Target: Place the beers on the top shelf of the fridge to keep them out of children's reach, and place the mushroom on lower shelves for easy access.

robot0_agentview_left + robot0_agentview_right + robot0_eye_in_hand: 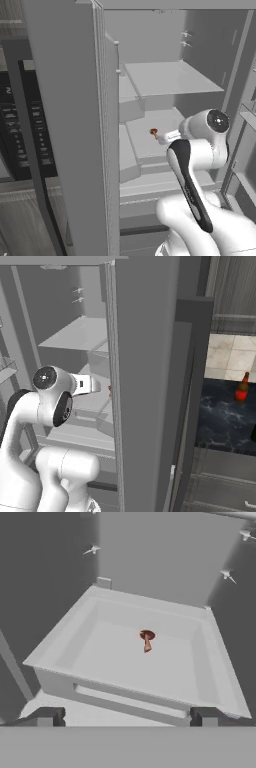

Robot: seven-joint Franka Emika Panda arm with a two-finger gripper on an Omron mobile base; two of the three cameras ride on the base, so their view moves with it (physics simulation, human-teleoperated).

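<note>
- Hand view: my gripper has its fingers spread wide with nothing between them. They sit at the near edge of the drawer shelf.
- The mushroom lies on its side in the middle of that shallow pale tray, clear of my fingers and of the tray walls.
- It looks tiny: a reddish-brown cap on a pale stem. In the left base view it is a small red speck just beyond my hand, on the lower shelf of the fridge.
- The top shelf above it is a plain flat slab.
- I judge the mushroom step done, so the beers are what remains.
- In the right base view a brown bottle with a red lower part stands on the dark counter, far right of the fridge door.
- Next I would draw my hand back out of the fridge without catching the drawer front, then turn toward that bottle.
</note>
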